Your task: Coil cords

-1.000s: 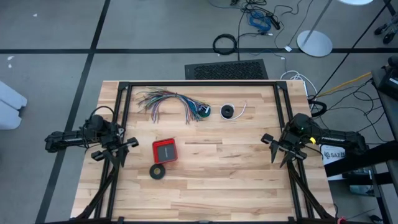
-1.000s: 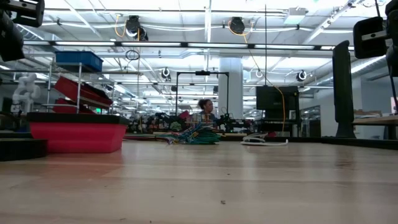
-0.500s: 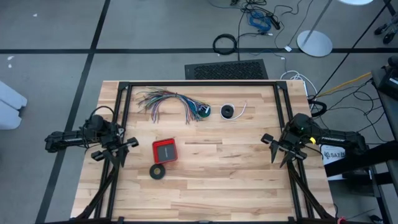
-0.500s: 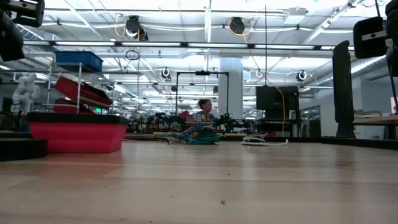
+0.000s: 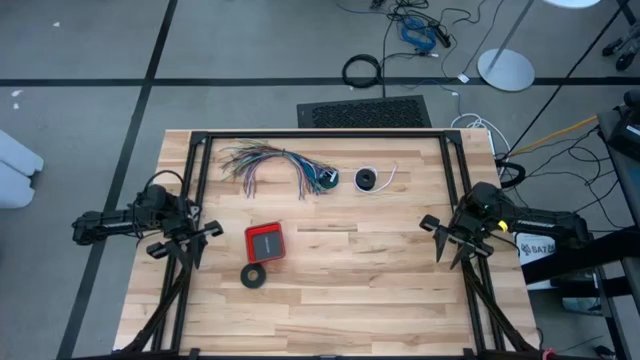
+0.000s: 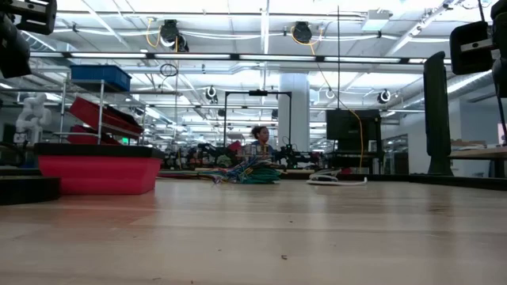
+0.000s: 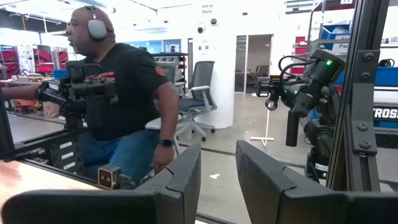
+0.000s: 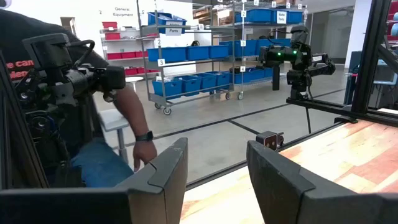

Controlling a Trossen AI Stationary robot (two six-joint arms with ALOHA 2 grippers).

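Nothing on the table has shifted since a second ago: both arms sit where they were and every object lies in the same spot.

From above, the wooden table [image 5: 400, 290] fills the middle of the frame. At its left edge the left gripper [image 5: 198, 237] hangs with its fingers apart and nothing between them. At the right edge the right gripper [image 5: 437, 238] waits the same way, fingers spread and empty.

Toward the upper middle of the high view lies the fanned bundle of coloured wires [image 5: 265, 160], and at its right end sits the small teal-green coil [image 5: 328, 179]. Just to the right of that is the white cord [image 5: 388, 176], looped around its small black round piece [image 5: 367, 180].

Lower left of centre stands a red box [image 5: 265, 242]; its top looks dark grey, and I cannot tell what is inside. Just below it lies a black ring [image 5: 253, 276].
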